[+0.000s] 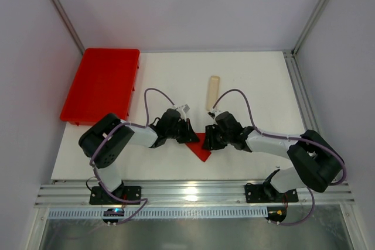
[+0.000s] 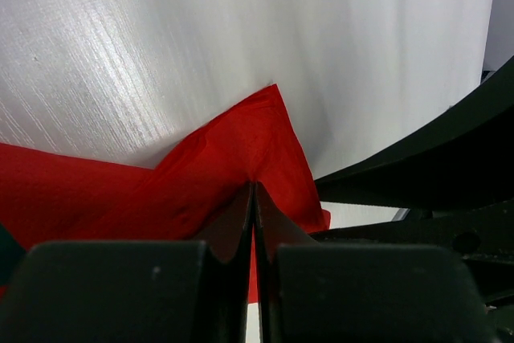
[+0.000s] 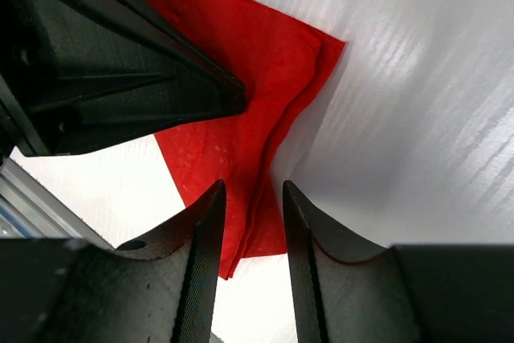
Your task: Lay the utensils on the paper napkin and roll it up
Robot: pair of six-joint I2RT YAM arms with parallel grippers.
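Note:
The red paper napkin (image 1: 203, 150) lies crumpled and folded on the white table between my two grippers. My left gripper (image 1: 191, 136) is shut, pinching a raised fold of the napkin (image 2: 241, 146) at its tips (image 2: 254, 186). My right gripper (image 1: 210, 140) faces it from the right. Its jaws (image 3: 253, 190) stand a little apart, straddling a folded edge of the napkin (image 3: 257, 70) without closing on it. The left gripper's fingers (image 3: 120, 78) show close by in the right wrist view. A bit of teal-green is visible at the left edge of the left wrist view.
A big red plastic tray (image 1: 102, 83) sits at the far left, overhanging the table's edge. A pale beige strip (image 1: 212, 92) lies just behind the right gripper. An aluminium rail (image 1: 193, 192) runs along the near edge.

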